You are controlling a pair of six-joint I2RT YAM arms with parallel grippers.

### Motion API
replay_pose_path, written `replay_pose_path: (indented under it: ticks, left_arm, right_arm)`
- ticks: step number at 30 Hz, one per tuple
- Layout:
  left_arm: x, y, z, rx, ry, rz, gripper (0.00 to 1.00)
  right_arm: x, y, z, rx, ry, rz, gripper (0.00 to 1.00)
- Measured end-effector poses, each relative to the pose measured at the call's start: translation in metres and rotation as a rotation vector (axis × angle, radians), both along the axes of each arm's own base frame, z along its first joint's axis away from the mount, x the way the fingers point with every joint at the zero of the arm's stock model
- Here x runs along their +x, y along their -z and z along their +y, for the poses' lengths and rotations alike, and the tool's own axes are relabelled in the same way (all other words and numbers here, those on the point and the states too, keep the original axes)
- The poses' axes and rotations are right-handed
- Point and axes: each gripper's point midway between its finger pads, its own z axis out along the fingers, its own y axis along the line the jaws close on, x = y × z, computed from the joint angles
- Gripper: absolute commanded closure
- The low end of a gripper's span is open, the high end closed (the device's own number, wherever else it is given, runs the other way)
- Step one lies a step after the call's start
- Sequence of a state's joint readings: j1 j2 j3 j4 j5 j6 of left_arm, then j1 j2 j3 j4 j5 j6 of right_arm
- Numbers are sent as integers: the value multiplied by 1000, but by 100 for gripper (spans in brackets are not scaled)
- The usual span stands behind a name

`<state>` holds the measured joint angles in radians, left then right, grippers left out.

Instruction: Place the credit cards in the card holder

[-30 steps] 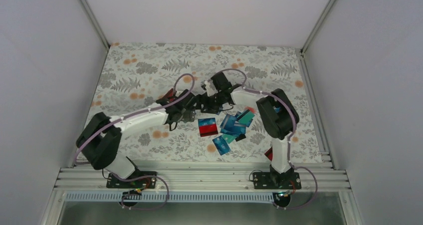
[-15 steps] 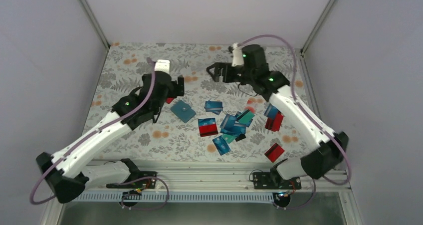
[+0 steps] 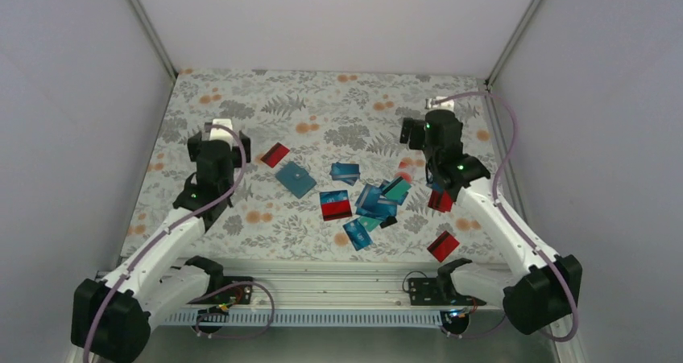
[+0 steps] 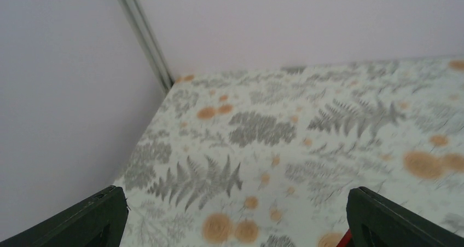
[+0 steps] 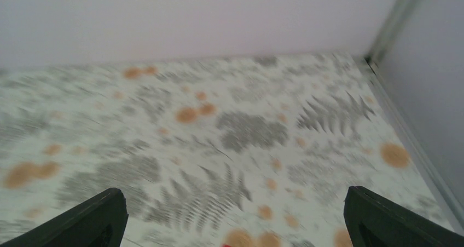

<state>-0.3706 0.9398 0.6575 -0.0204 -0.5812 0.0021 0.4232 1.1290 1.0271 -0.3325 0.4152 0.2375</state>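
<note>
Nearest the bases, a lone red card (image 3: 442, 245) lies on the right of the counter (image 3: 242, 105), with a blue card (image 3: 357, 234) to its left. Just beyond them the cards (image 3: 378, 202) bunch in an overlapping pile. The holder (image 3: 295, 179) lies flat on the counter left of that pile, snap dot up and apparently closed, and a second red card sits just past it. Farther out, the left end effector (image 3: 219, 143) hangs over the left side and the right end effector (image 3: 429, 128) over the right, both released wide and carrying nothing. Each wrist view shows mostly blurred bare pattern between the fingers (image 4: 93, 219), with a sliver of red card at the bottom edge. The risks, as I judge them: a thin card lying flat may skid rather than lift, a pinch into the pile may take two, and the soft holder may slide or buckle as a card is pushed in unless the other arm pins and opens it.
</note>
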Motion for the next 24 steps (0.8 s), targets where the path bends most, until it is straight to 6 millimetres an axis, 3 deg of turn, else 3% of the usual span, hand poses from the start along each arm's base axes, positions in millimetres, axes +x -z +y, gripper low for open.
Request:
replay_pose_path:
  ticks: [4, 12, 19, 24]
  left_arm:
    - [-2, 43, 21, -3, -23, 0, 3]
    - [0, 113, 39, 20, -54, 5, 7]
    - [15, 133, 47, 32, -75, -20, 12]
    - [30, 126, 47, 49, -46, -80, 16]
  right_arm:
    - [7, 60, -37, -17, 61, 81, 0]
    - [19, 134, -102, 66, 142, 108, 0]
    - [11, 189, -126, 97, 161, 80, 0]
    - [8, 184, -124, 95, 131, -42, 0]
